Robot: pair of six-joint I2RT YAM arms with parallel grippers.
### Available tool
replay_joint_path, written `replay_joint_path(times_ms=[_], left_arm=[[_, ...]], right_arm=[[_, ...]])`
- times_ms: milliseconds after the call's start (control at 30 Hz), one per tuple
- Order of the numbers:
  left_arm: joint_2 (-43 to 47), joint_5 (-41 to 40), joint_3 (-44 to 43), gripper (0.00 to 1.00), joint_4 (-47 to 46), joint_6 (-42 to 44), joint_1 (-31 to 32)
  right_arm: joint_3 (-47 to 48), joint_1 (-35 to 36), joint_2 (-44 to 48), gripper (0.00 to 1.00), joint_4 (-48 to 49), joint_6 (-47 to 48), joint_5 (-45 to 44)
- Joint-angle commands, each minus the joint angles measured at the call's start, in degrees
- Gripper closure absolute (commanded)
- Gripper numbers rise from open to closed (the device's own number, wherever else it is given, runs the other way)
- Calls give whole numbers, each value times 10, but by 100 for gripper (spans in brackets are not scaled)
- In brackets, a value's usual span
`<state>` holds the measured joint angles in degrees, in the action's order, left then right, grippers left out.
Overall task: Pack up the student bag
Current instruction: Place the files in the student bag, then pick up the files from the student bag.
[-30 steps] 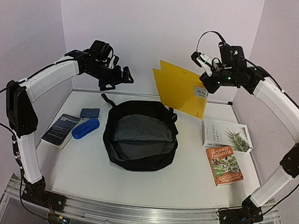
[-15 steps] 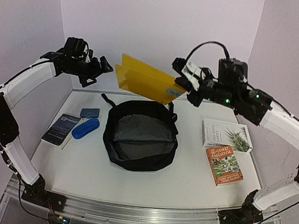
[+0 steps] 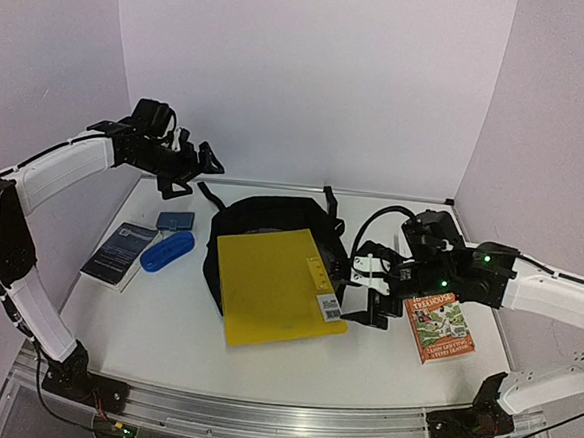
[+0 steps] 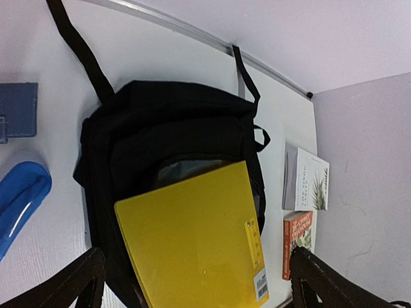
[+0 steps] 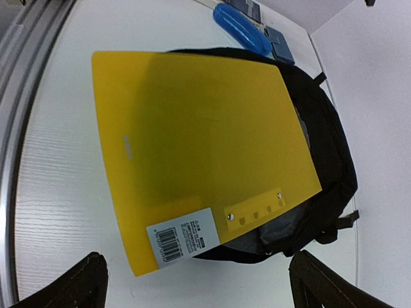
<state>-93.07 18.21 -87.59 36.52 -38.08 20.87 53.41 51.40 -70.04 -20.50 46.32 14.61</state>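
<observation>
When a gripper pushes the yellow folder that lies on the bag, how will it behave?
The folder looks thin and flat, so it is probably light and slightly bendy. Its smooth surface may slide easily. Resting on the soft bag, it may tilt or slip off.

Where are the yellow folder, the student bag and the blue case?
yellow folder (image 3: pixel 272 286), top external view, middle of its flat cover.
student bag (image 3: pixel 268 213), top external view, black fabric at its far edge.
blue case (image 3: pixel 165 251), top external view, middle of its top.
</observation>
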Motion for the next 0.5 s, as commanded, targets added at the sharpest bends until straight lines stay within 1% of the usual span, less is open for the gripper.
replay_joint_path(times_ms=[0,67,100,167,267,333,400,467], left_arm=[[-53,141,-16,0,13,71,-1],[-88,183,-39,0,39,104,0],[-102,190,-52,0,53,123,0],[-128,204,-80,0,83,160,0],[-166,212,-129,0,119,196,0],[-182,212,-152,0,136,205,0],[-185,210,-156,0,138,205,0],[-180,204,-151,0,131,202,0]], right_arm=[[-29,1,20,2,-56,-53,41],[-29,0,20,2,-62,-94,17],[-21,-4,16,2,-70,-122,13],[0,-19,2,2,-93,-185,33],[43,-75,-37,2,-122,-273,102],[71,-128,-77,2,-135,-334,170],[88,-181,-117,2,-147,-381,235],[93,-215,-161,4,-151,-426,302]])
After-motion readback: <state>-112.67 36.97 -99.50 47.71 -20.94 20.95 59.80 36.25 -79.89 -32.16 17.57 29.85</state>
